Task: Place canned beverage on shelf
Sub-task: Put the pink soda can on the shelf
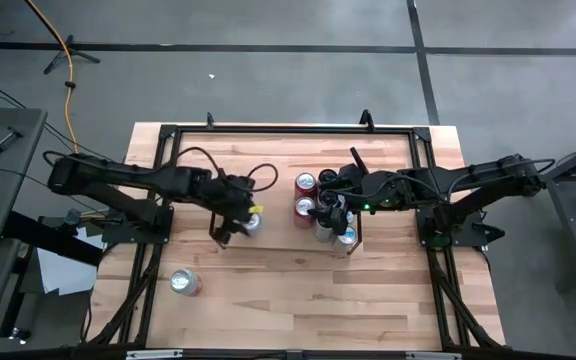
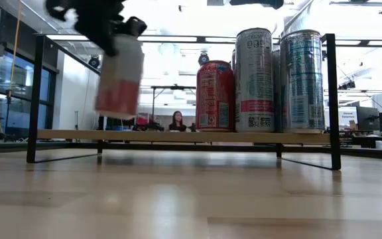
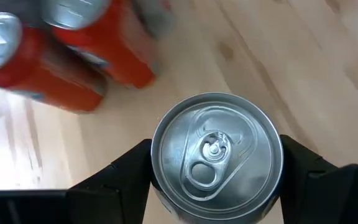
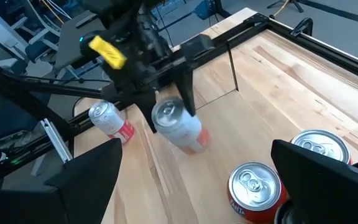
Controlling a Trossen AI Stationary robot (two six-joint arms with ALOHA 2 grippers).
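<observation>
Seemingly unreadable, the white-and-red can (image 2: 119,76) hangs clamped in the left fingers (image 3: 120,174); right fingers (image 4: 328,171) spread apart.

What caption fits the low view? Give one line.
Left gripper holds a can in the air just above the shelf, where other cans already stand.

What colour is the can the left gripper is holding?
White with a red band at the bottom, can in left gripper; low view.

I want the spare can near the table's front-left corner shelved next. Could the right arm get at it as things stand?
Probably not easily. The spare can stands on the left arm's side, and the left gripper, holding a can, sits between it and the right gripper, which is open beside the shelved cans.
</observation>
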